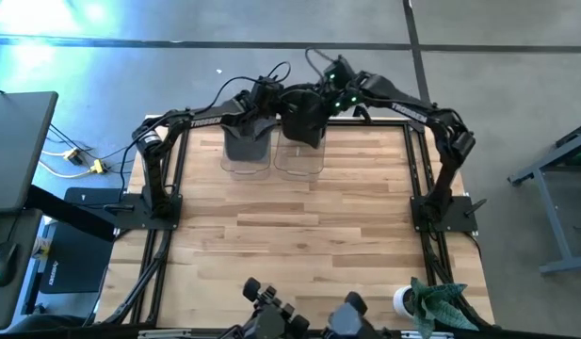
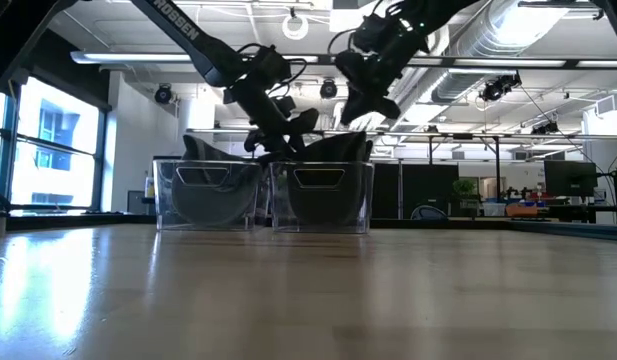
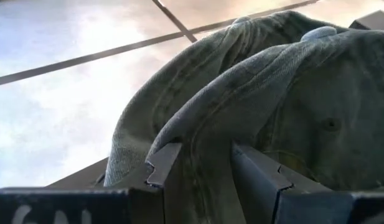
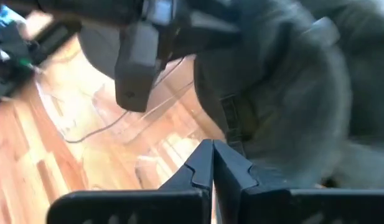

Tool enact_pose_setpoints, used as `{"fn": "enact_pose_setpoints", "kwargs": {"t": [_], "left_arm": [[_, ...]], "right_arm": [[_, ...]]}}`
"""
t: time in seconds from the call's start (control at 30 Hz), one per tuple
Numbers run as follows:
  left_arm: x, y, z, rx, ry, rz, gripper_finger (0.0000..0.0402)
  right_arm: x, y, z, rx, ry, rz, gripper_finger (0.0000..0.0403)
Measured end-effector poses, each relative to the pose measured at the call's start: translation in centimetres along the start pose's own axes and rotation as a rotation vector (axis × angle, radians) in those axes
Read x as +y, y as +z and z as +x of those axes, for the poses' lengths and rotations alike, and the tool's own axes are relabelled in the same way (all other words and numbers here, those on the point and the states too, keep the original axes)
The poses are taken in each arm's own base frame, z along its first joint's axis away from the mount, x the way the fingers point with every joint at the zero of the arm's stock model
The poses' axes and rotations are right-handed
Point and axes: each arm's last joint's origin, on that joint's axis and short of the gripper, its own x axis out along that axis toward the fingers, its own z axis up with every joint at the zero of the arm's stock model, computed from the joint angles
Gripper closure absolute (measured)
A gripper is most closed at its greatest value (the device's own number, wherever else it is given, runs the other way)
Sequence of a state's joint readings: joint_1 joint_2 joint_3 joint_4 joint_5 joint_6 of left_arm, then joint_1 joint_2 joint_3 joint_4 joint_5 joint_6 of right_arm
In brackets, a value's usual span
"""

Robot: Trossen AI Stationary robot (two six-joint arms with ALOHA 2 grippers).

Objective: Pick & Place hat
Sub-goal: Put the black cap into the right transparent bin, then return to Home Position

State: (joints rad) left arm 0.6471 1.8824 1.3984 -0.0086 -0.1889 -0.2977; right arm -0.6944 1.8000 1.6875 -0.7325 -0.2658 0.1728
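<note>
High view: two clear bins sit side by side at the far edge of the tabletop (image 1: 299, 226). My left claw (image 1: 255, 113) is over the left side of the right bin, my right claw (image 1: 314, 105) over the right bin (image 1: 301, 160). A dark hat (image 1: 304, 121) hangs above the right bin, between both claws.

Low view: the left bin (image 2: 208, 195) holds a dark hat (image 2: 210, 180). The hat (image 2: 338, 150) above the right bin (image 2: 323, 198) sits partly over its rim. Both claws are just above the bins.

Left wrist view: my left claw (image 3: 207, 165) straddles a fold of the grey-green hat (image 3: 285, 93), fingers (image 3: 163, 165) partway apart on the cloth.

Right wrist view: my right claw (image 4: 212, 163) is fully closed, fingertips touching, with nothing between them. The hat (image 4: 285, 93) is just beyond it, over the right bin.
</note>
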Motion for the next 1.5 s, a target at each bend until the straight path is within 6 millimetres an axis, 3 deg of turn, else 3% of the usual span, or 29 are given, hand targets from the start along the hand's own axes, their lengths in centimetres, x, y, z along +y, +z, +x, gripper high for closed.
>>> {"fn": "enact_pose_setpoints", "kwargs": {"t": [0.17, 0.3, 0.67, 0.9, 1.0, 1.2, 1.37, 1.5], "left_arm": [[-0.8, 1.9, -0.7, 0.016, -0.028, 0.010, 0.0275], [-1.3, 3.2, -1.3, 0.038, -0.048, 0.030, 0.0275], [0.8, 1.4, -0.9, 0.159, 0.101, 0.061, 0.0275], [0.9, 3.5, -1.6, 0.103, 0.063, 0.035, 0.0275], [0.3, 5.0, -2.6, 0.050, 0.028, 0.036, 0.0275], [-0.7, 6.2, -3.6, 0.085, -0.011, 0.072, 0.0275], [-0.8, 6.9, -5.4, 0.130, -0.102, 0.097, 0.0280], [-0.1, 7.5, -7.8, 0.179, -0.187, 0.140, 0.0319]], "right_arm": [[-0.2, -0.7, 2.8, 0.052, -0.140, 0.025, 0.0402], [-1.0, -0.7, 3.5, 0.027, -0.314, -0.003, 0.0401], [-2.7, 0.2, 2.8, -0.045, -0.414, -0.009, 0.0401], [-1.9, 0.8, -0.1, -0.111, -0.381, -0.022, 0.0397], [-0.9, 0.9, -1.5, -0.133, -0.326, -0.042, 0.0397], [1.3, 0.7, -4.2, -0.166, -0.282, -0.074, 0.0396], [2.7, -0.2, -6.9, -0.150, -0.245, -0.129, 0.0396], [3.0, -1.5, -8.8, -0.140, -0.185, -0.168, 0.0400]]}}
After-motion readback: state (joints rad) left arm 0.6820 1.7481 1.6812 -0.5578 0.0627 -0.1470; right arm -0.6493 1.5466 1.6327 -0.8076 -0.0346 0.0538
